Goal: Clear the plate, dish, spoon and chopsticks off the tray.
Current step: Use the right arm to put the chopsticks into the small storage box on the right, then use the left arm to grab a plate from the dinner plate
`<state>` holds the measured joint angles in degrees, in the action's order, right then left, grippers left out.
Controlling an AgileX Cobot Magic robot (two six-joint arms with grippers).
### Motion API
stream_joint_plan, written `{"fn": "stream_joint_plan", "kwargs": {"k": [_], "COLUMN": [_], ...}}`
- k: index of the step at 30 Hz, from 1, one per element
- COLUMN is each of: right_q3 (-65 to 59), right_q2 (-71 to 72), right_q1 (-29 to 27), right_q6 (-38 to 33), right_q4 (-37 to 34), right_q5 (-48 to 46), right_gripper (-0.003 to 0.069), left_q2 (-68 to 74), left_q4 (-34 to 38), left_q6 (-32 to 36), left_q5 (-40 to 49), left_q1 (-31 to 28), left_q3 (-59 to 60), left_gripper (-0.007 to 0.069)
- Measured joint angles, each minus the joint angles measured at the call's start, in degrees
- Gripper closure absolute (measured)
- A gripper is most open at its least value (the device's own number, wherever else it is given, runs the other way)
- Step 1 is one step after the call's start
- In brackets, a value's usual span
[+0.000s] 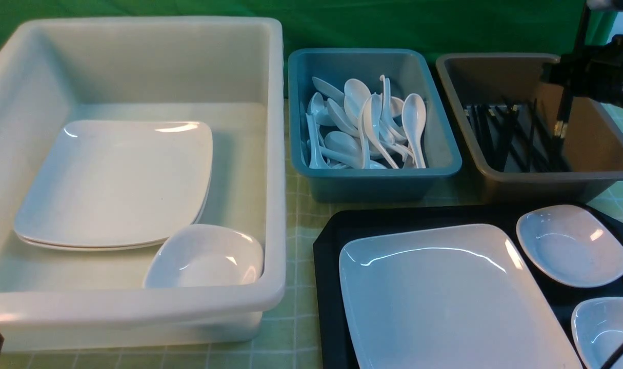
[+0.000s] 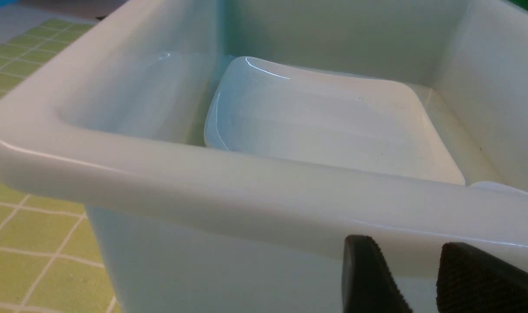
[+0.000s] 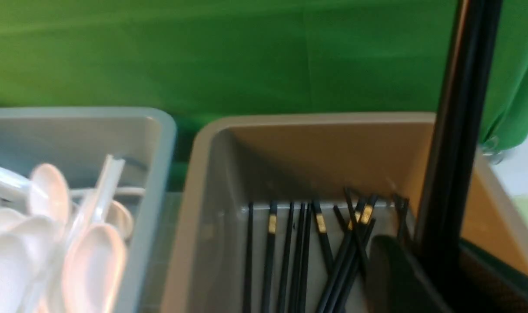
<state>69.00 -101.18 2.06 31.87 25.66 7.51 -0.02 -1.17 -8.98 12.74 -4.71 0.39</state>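
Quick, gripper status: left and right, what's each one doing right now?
Left gripper: open, empty, by the white tub.
Right gripper: shut on the chopsticks, upright over the brown tub.

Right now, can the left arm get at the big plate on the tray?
Probably yes. The left fingers sit apart and empty by the white tub's near wall. The plate lies bare on the tray, and only tablecloth shows between them.
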Motion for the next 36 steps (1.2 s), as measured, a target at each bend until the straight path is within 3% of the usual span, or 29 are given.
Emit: {"fn": "stream_joint_plan", "kwargs": {"k": [6, 15, 21, 25, 28, 31, 36], "right_q3": [3.43, 3.44, 3.44, 3.44, 3.50, 3.51, 3.79], "right_q2": [-7.48, -8.85, -5.97, -1.13, 6.74, 13.26, 25.27], "right_q1": [-0.05, -0.05, -0.05, 0.01, 0.75, 2.22, 6.54], "right_q6": [1.42, 2.98, 2.98, 1.73, -3.19, -6.02, -7.66], "right_q4": [0.05, 0.10, 0.10, 0.05, 0.05, 0.05, -3.60], "right_q5": [-0.50, -5.50, -12.78, -17.14, -22.31, -26.33, -33.23], "right_gripper": [0.0532, 0.0389, 0.0386, 0.0452, 0.0574, 0.0638, 0.0662], "left_q2": [0.00, 0.00, 0.00, 0.00, 0.00, 0.00, 0.00], "left_q4": [0.00, 0.00, 0.00, 0.00, 0.00, 0.00, 0.00], "left_q6": [0.00, 0.00, 0.00, 0.00, 0.00, 0.00, 0.00], "left_q5": [0.00, 0.00, 0.00, 0.00, 0.00, 0.00, 0.00], "left_q1": [0.00, 0.00, 0.00, 0.00, 0.00, 0.00, 0.00], "left_q3": [0.00, 0.00, 0.00, 0.00, 0.00, 0.00, 0.00], "left_gripper": [0.0400, 0.0400, 0.0400, 0.0400, 0.0400, 0.0400, 0.0400]}}
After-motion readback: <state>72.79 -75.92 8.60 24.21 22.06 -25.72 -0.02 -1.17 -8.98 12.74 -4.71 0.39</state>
